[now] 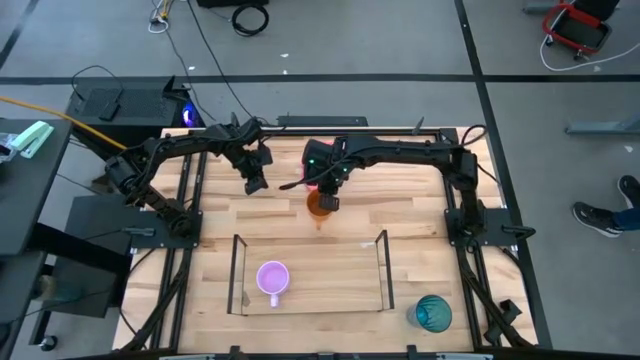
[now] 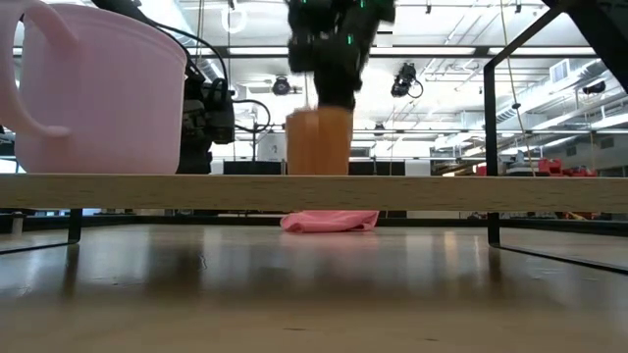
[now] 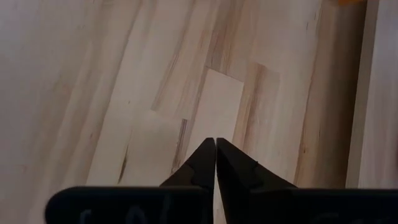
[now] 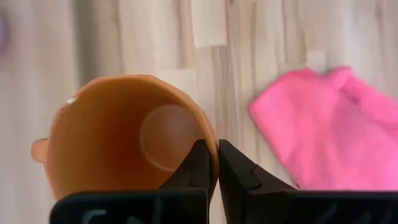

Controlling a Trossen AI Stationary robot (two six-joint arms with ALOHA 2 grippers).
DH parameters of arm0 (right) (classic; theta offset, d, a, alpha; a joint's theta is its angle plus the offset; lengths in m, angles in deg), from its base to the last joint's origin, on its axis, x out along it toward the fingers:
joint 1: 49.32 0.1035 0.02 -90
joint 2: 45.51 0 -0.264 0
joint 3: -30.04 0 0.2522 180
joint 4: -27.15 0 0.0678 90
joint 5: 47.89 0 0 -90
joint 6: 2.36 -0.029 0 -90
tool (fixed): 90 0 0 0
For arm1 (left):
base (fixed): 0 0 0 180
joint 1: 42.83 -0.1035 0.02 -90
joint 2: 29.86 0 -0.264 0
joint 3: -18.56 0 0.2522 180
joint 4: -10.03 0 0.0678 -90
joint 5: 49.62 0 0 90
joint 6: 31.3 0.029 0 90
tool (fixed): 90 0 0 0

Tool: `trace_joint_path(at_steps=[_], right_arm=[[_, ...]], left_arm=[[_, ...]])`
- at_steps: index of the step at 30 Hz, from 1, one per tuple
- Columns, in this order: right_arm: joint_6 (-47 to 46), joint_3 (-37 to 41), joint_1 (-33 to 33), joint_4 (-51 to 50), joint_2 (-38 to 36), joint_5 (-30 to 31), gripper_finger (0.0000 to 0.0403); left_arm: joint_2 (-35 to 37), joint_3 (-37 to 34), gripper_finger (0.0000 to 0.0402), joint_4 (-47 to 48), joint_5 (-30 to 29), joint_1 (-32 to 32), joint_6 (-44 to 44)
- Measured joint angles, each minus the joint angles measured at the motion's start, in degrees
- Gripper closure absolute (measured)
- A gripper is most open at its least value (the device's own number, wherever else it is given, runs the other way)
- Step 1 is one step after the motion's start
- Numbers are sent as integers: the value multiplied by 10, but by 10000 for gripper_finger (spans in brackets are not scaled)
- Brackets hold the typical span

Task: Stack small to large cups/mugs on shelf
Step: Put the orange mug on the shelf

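The orange mug (image 1: 318, 206) hangs upright under my right gripper (image 1: 328, 198), just beyond the shelf's far side; the right wrist view looks down into it (image 4: 124, 137), with its handle (image 4: 38, 149) on the side away from the fingers. The lilac mug (image 1: 272, 278) stands on its base on the shelf's (image 1: 340, 285) left part. The teal cup (image 1: 433, 313) stands on the table to the right of the shelf, near the front edge. My left gripper (image 1: 255, 183) is shut and empty above the bare table, to the left of the orange mug. My right gripper pinches the orange mug's rim (image 4: 210, 163), one finger inside the mug and one outside, opposite the handle. The fingers come from above, pointing down. The mug hangs upright (image 2: 319, 142); the shelf's board hides its bottom in the low view, and no orange shows below the board.
A pink cloth (image 4: 329, 130) lies on the table beside the orange mug, behind the shelf (image 2: 329, 221). The shelf's wooden board stands on open thin dark frames (image 2: 491, 147). Bare wood lies to the right of the lilac mug on the shelf base.
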Motion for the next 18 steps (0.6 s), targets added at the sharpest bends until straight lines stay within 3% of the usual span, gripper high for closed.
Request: trace_joint_path(at_steps=[10,18], right_arm=[[-57,-199,56,-138,-2,15,390],[-113,-235,139,-184,-2,15,390]], left_arm=[[0,0,391,-7,0,0,-12],[0,0,379,-10,0,0,-14]])
